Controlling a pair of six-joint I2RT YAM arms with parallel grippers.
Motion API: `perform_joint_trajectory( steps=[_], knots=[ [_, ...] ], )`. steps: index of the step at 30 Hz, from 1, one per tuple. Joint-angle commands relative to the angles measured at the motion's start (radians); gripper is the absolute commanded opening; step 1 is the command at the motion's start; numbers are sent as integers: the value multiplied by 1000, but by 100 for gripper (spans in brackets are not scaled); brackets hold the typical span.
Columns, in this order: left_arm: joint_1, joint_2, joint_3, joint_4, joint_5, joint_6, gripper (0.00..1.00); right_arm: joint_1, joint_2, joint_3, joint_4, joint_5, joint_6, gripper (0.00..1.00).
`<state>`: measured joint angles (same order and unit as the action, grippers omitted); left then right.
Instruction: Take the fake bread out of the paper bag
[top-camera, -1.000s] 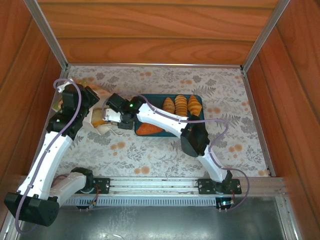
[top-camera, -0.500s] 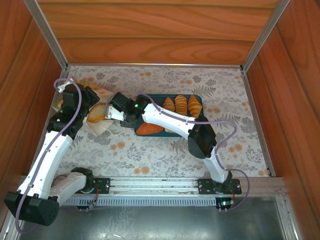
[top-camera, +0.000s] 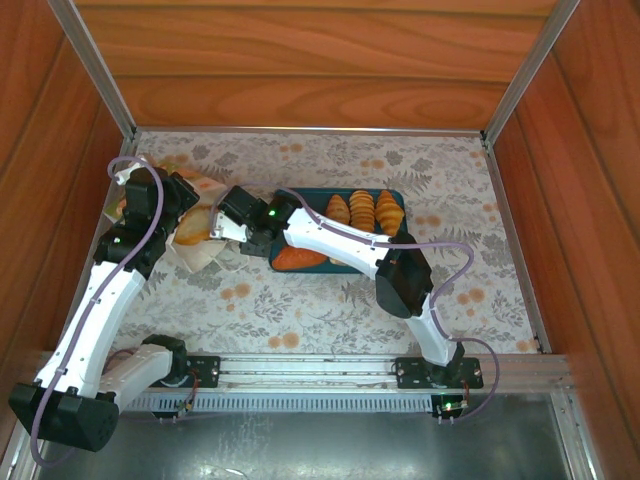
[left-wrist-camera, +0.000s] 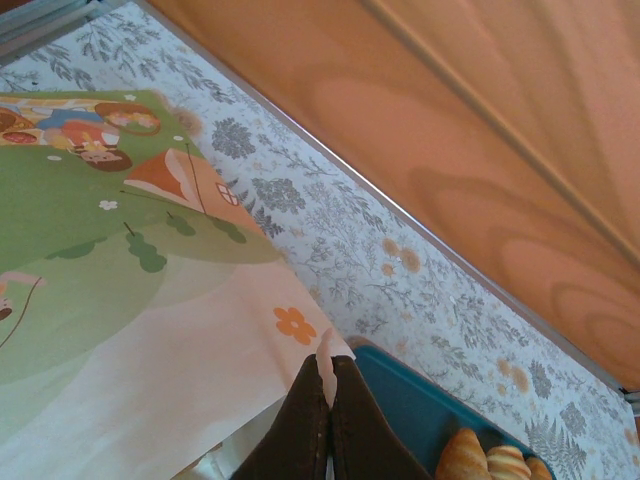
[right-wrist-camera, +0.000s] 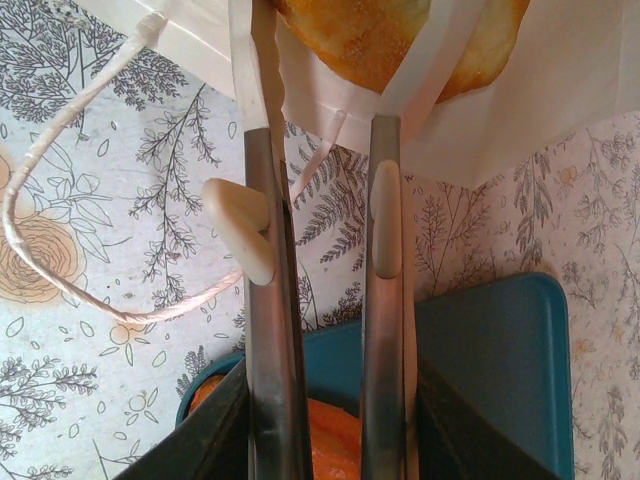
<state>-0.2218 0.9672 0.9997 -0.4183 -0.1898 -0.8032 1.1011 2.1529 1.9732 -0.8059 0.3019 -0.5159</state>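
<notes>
Right wrist view: my right gripper is just short of a golden toy bread piece at 12 o'clock, in the mouth of the white paper gift bag; teal plastic tray at 5 o'clock. Left wrist view: my left gripper, closed, pinches the bag's edge at 6 o'clock.
</notes>
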Motion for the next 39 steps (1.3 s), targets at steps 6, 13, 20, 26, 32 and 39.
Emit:
perform_joint_trajectory(
  steps=[6, 13, 20, 26, 32, 39],
  knots=[
    [9, 8, 37, 3, -20, 10, 0, 9, -84, -17, 38, 21, 20, 36],
    [9, 10, 35, 2, -17, 8, 0, 11, -121, -56, 57, 4, 43, 36],
    [9, 22, 42, 4, -11, 6, 0, 16, -158, -91, 65, -15, 52, 36],
    [9, 10, 36, 3, -32, 11, 0, 28, -189, -116, 43, -6, 34, 37],
    [9, 5, 38, 3, -34, 17, 0, 33, -246, -155, 16, -1, 38, 37],
    [9, -10, 31, 3, -49, 22, 0, 36, -357, -258, -9, 1, 56, 37]
  ],
)
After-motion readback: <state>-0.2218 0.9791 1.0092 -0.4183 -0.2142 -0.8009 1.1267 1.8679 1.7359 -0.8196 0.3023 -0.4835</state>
